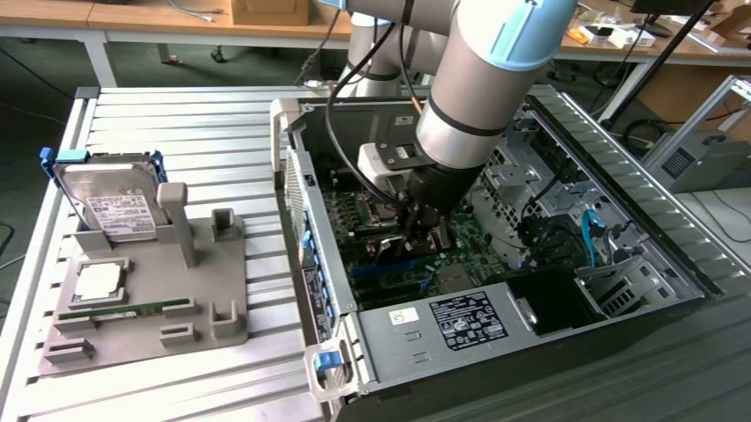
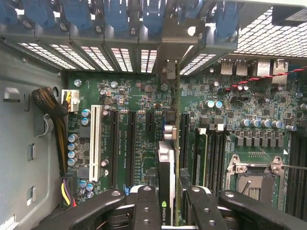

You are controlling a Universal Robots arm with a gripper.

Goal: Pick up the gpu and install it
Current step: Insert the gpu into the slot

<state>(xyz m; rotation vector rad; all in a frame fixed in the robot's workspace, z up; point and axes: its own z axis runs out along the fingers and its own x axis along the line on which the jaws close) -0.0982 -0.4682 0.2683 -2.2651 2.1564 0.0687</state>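
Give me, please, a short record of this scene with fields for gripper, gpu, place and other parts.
gripper: gripper closed on the gpu
gpu: held on edge over the motherboard slots; whether it is seated, cannot tell
place: inside the open computer case
other parts: hard drive and memory stick on the grey holder, outside the case

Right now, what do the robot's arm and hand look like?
The arm is a silver-grey cylinder with a light blue joint cap, a black band, and black cables alongside. A white box sits at the wrist. The hand is black, with screw heads on its fingers.
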